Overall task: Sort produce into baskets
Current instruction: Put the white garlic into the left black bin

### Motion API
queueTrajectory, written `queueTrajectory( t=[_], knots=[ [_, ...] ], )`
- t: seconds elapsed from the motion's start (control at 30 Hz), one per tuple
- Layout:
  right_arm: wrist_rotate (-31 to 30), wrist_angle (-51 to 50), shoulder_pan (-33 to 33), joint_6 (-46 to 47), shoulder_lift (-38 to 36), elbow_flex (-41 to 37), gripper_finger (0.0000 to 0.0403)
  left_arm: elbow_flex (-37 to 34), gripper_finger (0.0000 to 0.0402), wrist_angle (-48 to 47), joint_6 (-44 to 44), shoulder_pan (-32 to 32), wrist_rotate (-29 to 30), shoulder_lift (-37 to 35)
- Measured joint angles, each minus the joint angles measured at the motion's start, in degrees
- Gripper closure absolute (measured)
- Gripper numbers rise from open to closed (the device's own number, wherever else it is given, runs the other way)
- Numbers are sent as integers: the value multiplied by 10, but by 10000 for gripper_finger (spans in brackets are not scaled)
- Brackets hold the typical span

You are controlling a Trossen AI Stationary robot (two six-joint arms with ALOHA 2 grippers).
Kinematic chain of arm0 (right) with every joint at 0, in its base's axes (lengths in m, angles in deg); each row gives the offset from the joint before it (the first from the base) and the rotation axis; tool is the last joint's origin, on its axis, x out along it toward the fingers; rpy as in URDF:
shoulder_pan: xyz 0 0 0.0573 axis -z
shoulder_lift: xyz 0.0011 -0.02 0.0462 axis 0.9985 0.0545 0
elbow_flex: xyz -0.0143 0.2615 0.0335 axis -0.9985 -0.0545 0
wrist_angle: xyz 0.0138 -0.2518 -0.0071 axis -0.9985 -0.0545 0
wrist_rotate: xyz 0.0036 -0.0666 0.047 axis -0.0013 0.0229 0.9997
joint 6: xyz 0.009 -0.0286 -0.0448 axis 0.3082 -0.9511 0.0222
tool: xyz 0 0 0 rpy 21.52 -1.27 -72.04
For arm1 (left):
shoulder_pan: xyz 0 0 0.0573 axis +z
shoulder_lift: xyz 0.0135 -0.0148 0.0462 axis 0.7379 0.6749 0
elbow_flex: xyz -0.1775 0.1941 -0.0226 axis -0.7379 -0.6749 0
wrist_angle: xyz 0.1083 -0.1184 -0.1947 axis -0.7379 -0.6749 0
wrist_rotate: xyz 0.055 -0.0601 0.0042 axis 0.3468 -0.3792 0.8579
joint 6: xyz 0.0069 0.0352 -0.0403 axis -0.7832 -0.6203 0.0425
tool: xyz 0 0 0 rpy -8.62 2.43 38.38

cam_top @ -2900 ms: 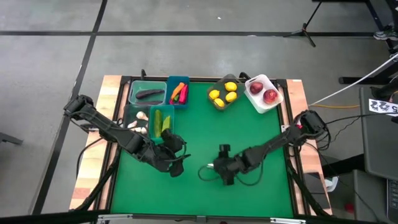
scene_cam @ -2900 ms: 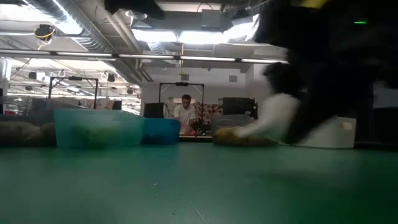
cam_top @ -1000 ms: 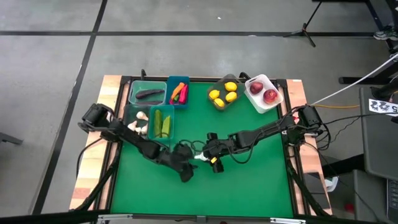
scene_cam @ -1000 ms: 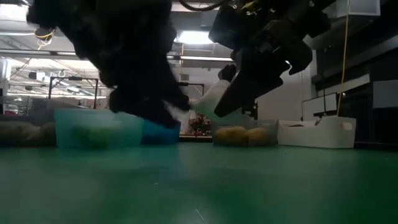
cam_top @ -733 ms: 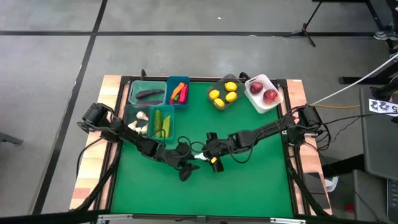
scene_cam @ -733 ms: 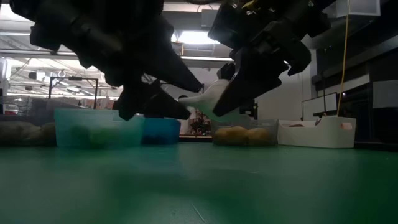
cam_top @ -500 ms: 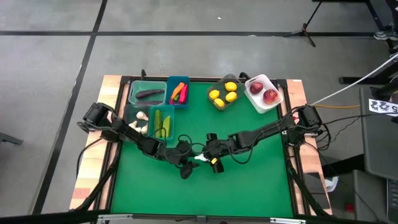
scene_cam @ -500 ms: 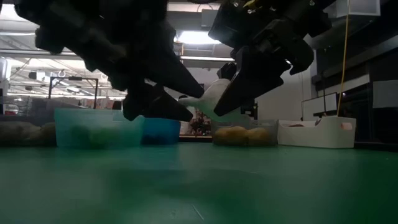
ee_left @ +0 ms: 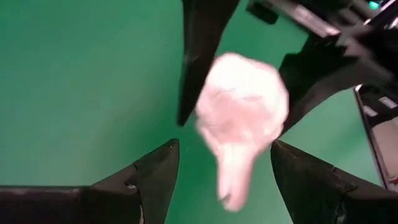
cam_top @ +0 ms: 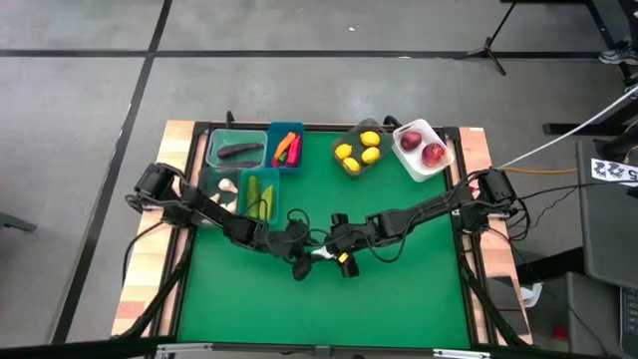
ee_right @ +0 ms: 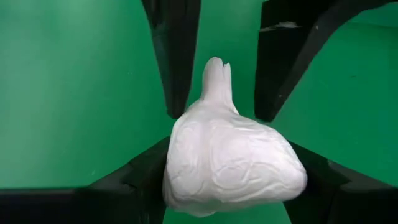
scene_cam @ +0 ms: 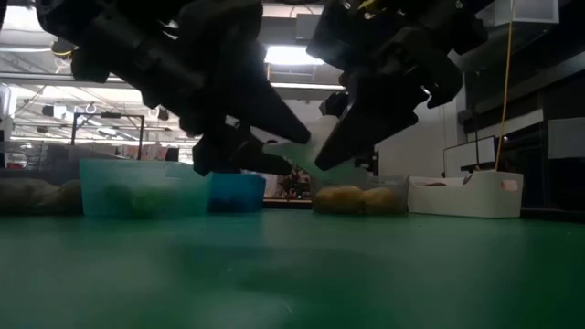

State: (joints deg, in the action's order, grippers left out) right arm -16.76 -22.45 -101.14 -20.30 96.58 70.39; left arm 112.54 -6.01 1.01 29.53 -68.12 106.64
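A white garlic bulb hangs above the middle of the green table, with my right gripper shut on it. Its stem points toward my left arm. My left gripper is open. It faces the right gripper, one finger on either side of the stem, without touching it. In the low view the bulb shows between the two dark grippers, well above the mat. My right gripper pinches the garlic bulb's fat body between its two fingers, one on each side. The fingers slant down from the table's right side. The bulb is lifted clear of the mat, its stem pointing away from the gripper.
Along the far edge stand a green basket with an eggplant, a blue one with carrot and peppers, a grey one with lemons and a white one with apples. A teal basket with cucumbers and garlic bulbs sit at the left.
My left gripper has moved toward the table's right edge and well down, tipping as it went, and its open fingers now stand on either side of the garlic's stem. My right gripper has moved a short way across the table and a little up with the bulb.
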Motion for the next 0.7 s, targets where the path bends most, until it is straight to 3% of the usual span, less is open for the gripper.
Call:
queueTrajectory(
  t=[0.7],
  knots=[
    [0,23,0,-3,0,-2,157,-1,155,62,-15,19,-7,0]
  ],
)
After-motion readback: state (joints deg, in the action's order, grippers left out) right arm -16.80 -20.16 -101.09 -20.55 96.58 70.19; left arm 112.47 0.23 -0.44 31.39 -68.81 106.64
